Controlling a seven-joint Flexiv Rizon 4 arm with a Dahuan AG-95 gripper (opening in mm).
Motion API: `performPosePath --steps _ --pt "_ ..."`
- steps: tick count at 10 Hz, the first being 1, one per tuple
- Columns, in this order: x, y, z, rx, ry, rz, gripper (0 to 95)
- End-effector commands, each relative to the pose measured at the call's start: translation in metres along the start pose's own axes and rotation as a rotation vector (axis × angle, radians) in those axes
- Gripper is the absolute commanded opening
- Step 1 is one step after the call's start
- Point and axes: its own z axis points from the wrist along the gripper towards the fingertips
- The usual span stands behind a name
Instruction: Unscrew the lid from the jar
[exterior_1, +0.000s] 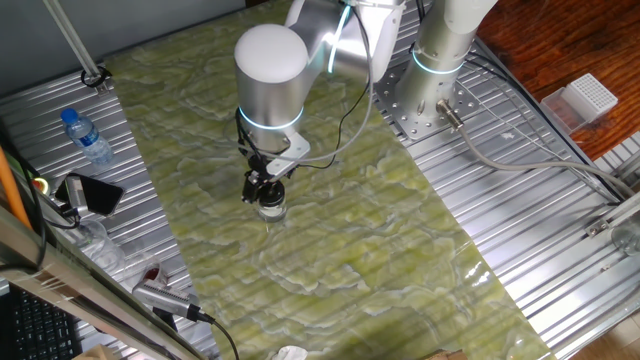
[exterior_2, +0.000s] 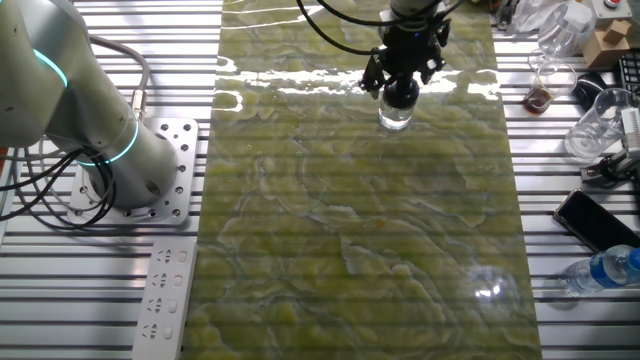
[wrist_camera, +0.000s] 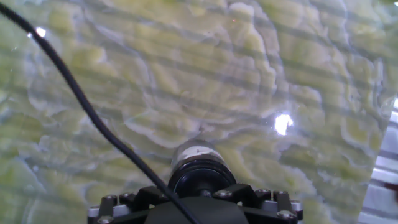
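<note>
A small clear glass jar (exterior_1: 271, 209) (exterior_2: 395, 117) stands upright on the green marbled mat (exterior_1: 330, 250) (exterior_2: 360, 230). Its glossy black lid (exterior_2: 401, 95) (wrist_camera: 201, 177) sits on top. My gripper (exterior_1: 265, 193) (exterior_2: 401, 88) (wrist_camera: 202, 198) comes straight down onto the jar and looks shut on the lid. In the hand view the lid lies right against the gripper's black body, with the jar's glass (wrist_camera: 195, 153) showing beyond it. My fingertips themselves are hidden there. A black cable (wrist_camera: 93, 118) crosses that view.
A water bottle with a blue cap (exterior_1: 88, 138) (exterior_2: 605, 268) and a black phone (exterior_1: 92, 193) (exterior_2: 596, 219) lie off the mat on the ribbed metal table. A second arm's base (exterior_2: 130, 165) (exterior_1: 440, 60), a power strip (exterior_2: 165, 300) and a glass cup (exterior_2: 596, 126) stand round the edges.
</note>
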Motion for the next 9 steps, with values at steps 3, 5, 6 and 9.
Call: performPosePath --steps 3,5,6,9 --pt "0.0004 -0.0011 -0.0036 -0.009 0.002 0.057 0.0" --pt "0.0005 -0.0013 -0.0057 -0.015 0.001 0.061 0.0" --pt "0.0005 -0.0013 -0.0057 -0.016 0.001 0.062 0.0" --pt "0.0005 -0.0012 -0.0054 -0.016 0.001 0.071 0.0"
